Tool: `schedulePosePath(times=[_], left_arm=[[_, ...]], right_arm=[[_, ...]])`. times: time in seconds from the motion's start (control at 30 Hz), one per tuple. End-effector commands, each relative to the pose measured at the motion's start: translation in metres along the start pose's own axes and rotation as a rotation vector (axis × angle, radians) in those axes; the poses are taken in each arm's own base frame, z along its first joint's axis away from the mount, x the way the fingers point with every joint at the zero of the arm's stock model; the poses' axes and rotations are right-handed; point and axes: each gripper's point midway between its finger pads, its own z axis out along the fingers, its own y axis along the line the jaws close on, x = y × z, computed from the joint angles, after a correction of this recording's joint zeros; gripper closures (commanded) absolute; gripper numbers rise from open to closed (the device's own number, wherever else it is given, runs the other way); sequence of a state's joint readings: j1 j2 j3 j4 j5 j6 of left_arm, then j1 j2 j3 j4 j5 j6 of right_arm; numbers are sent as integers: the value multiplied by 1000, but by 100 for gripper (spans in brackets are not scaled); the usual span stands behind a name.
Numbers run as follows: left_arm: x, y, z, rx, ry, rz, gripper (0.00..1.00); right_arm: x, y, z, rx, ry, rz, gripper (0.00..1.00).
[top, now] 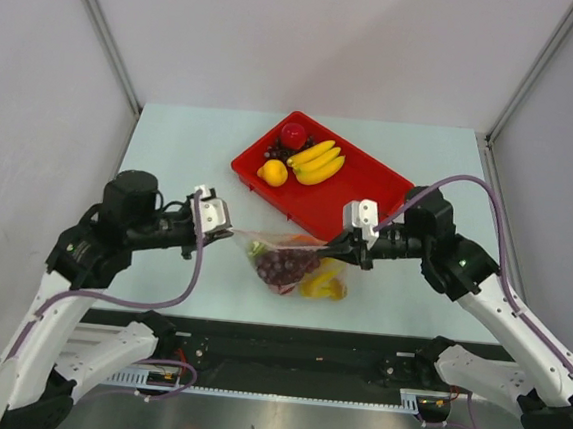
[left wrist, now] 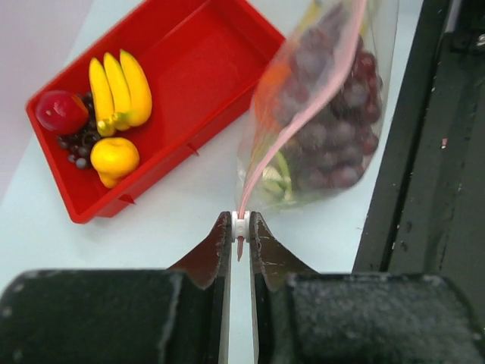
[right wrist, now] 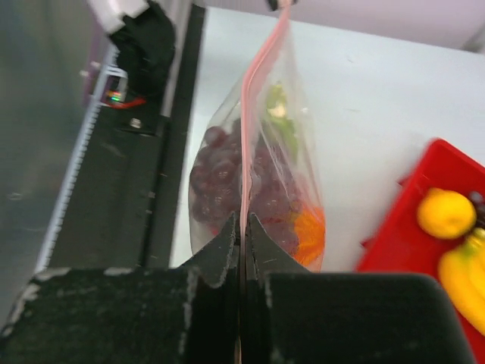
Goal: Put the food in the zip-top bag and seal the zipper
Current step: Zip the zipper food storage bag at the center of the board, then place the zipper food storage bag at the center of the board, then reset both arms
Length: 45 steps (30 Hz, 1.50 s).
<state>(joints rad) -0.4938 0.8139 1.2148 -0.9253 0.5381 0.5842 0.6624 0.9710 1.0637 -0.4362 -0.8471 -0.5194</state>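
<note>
The clear zip-top bag (top: 287, 265) hangs between my two grippers above the table's near part. It holds dark grapes (left wrist: 333, 129), a green-white stalk (left wrist: 276, 178), an orange piece (right wrist: 309, 231) and yellow bananas (top: 325, 283). My left gripper (left wrist: 241, 227) is shut on the white slider at the left end of the pink zipper (left wrist: 303, 114). My right gripper (right wrist: 242, 227) is shut on the zipper's (right wrist: 254, 98) right end. In the red tray (top: 363, 196) lie bananas (top: 317, 163), a red apple (top: 293, 135), a lemon (top: 273, 172) and grapes (top: 275, 151).
The red tray stands at the back middle of the pale table (top: 186, 156). A black rail (top: 285, 347) runs along the table's near edge, close under the bag. Grey walls enclose the left, right and back.
</note>
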Motion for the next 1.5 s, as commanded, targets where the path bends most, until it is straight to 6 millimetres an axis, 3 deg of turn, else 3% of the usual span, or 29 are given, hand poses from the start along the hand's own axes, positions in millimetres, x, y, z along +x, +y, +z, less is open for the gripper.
schedulePosePath(times=[0.0,0.1,0.13,0.2,0.23,0.27,0.3,0.33,0.47,0.5,0.67,0.73,0.77,0.8,0.83,0.9,0.93,0.97,1.0,1.07,1.1,1.13,1.17,1.2,1.23,1.27,1.3,1.47], left_arm=[[-27,-15,-26,37,-66,20,100],[-19,-14,-18,48,-41,-10,100],[-6,-10,-10,34,-2,-24,100],[1,12,4,-42,10,-20,100],[18,22,18,-71,59,-44,100],[22,28,26,-88,62,-44,100],[18,41,35,-120,37,-27,100],[38,46,53,-117,90,-66,100],[66,71,96,-150,149,-118,100],[63,80,105,-170,126,-106,100],[83,105,141,-186,162,-174,100],[86,112,144,-192,155,-216,99],[87,113,145,-186,154,-224,98],[89,115,145,-182,151,-237,93],[86,117,144,-182,140,-253,80],[81,123,138,-187,116,-287,59],[68,125,132,-185,73,-328,34],[63,127,126,-183,53,-352,19],[57,136,116,-206,31,-375,5],[40,140,100,-217,-24,-429,0],[42,146,90,-240,-21,-463,0],[30,152,80,-258,-50,-490,0],[32,153,74,-265,-34,-530,0],[23,167,60,-310,-50,-545,0],[23,173,54,-332,-43,-581,0],[36,175,52,-337,11,-640,0],[27,191,37,-382,1,-648,0],[69,217,16,-521,148,-826,0]], right_arm=[[-27,23,7,-56,-70,65,100],[-22,16,16,-39,-62,140,100],[-17,8,17,-19,-51,164,100],[8,-9,26,-6,-12,241,100],[19,-28,23,37,-2,248,100],[42,-42,30,58,40,291,100],[53,-53,31,78,53,306,100],[66,-73,27,123,58,315,100],[114,-106,33,164,109,375,100],[131,-112,36,166,131,405,100],[160,-146,30,263,136,442,100],[157,-161,26,304,108,412,100],[156,-164,26,315,103,409,94],[153,-167,24,322,93,408,92],[150,-167,22,327,89,410,91],[142,-166,20,333,75,424,72],[139,-167,17,344,69,438,59],[125,-169,11,367,49,423,32],[119,-171,8,383,36,427,20],[104,-177,-6,443,8,451,1],[86,-179,-16,474,-26,431,0],[77,-181,-22,493,-46,444,0],[72,-186,-34,531,-58,446,0],[55,-188,-46,563,-85,420,0],[50,-192,-54,593,-95,418,0],[49,-201,-71,651,-99,414,0],[40,-202,-82,678,-116,420,0],[62,-218,-133,839,-90,532,0]])
